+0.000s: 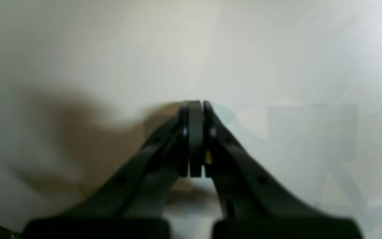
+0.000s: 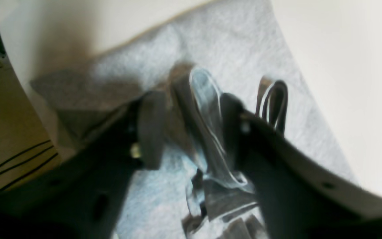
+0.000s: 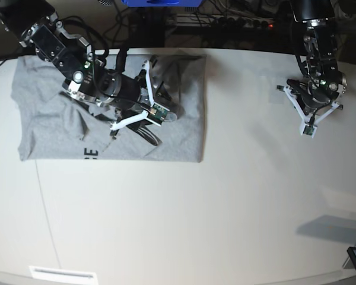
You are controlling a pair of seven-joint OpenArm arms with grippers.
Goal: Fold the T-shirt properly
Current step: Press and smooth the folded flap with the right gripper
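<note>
In the left wrist view, the left pincer [image 1: 196, 106] is hanging fully closed on nothing over the bare white surface [image 1: 277, 66]

In the right wrist view, the right pincer [image 2: 191, 109] is standing parted around a raised fold of the grey T-shirt [image 2: 230, 49]

In the base view, the T-shirt is lying at the surface's far left corner

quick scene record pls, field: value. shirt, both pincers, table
T-shirt: grey, partly folded, lying at the base view's left; a bit of black lettering shows at its near edge
right pincer: over the shirt, jaws apart, a raised fold of fabric between them; contact unclear through blur
left pincer: jaws together, nothing held, over bare table, far from the shirt
table: white
fold state: unfinished, cloth rumpled near the right pincer
</note>
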